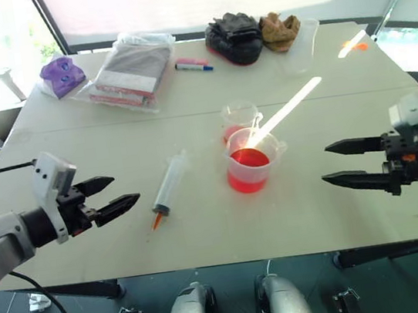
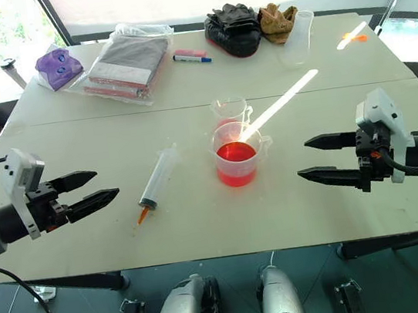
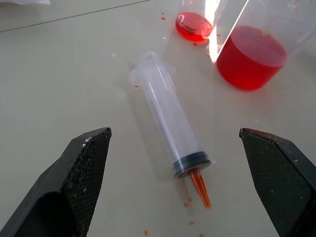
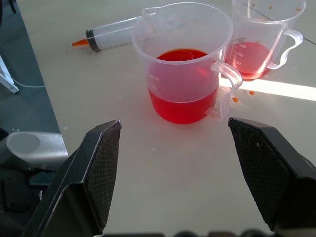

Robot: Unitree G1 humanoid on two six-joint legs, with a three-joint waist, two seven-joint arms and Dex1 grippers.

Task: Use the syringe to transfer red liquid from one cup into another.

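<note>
Lying flat on the pale table (image 1: 89, 243), the large clear plastic syringe (image 1: 169, 184) with orange tip is held by neither gripper.

Just right of the syringe stands the larger clear spouted beaker (image 1: 250, 160) of red liquid (image 1: 249, 158), the smaller clear cup (image 1: 239, 118) close behind it. The left gripper (image 1: 113, 195) and right gripper (image 1: 339, 163) are seen with jaws spread, empty, flanking both.

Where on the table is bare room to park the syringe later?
Bare tabletop lies between the beaker and the right claw, and along the near edge. The syringe occupies the left-centre. The far edge is crowded: bagged packet, markers, gloves.
</note>
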